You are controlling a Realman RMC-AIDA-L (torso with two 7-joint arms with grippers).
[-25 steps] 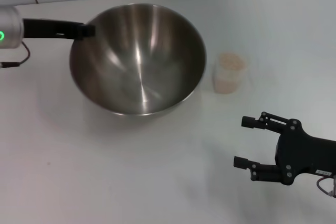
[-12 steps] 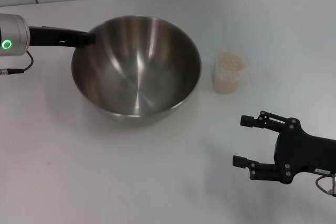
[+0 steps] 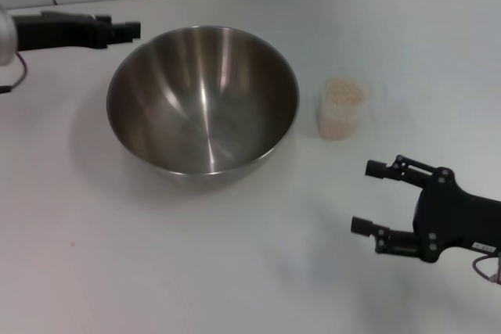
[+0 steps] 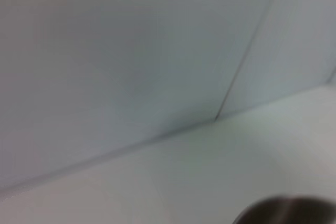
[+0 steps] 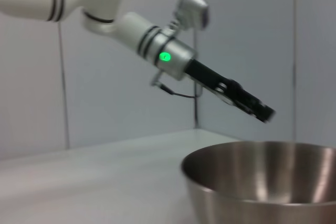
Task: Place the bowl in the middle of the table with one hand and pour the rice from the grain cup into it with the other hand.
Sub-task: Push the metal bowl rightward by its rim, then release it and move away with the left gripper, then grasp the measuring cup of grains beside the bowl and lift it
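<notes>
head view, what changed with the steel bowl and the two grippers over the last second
The left gripper let go of the shiny stainless steel bowl and drew back off its rim; the bowl settled level on the white table. The open right gripper barely shifted. The clear plastic grain cup of rice stayed put.

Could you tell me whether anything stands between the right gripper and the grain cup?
Nothing visible does. The right gripper, open, sits nearer the robot than the grain cup, with only bare table between them. The bowl stands off to the cup's left.

Silver bowl [image 3: 203,99], beige rice [image 3: 344,91], white table [image 3: 156,256]
</notes>
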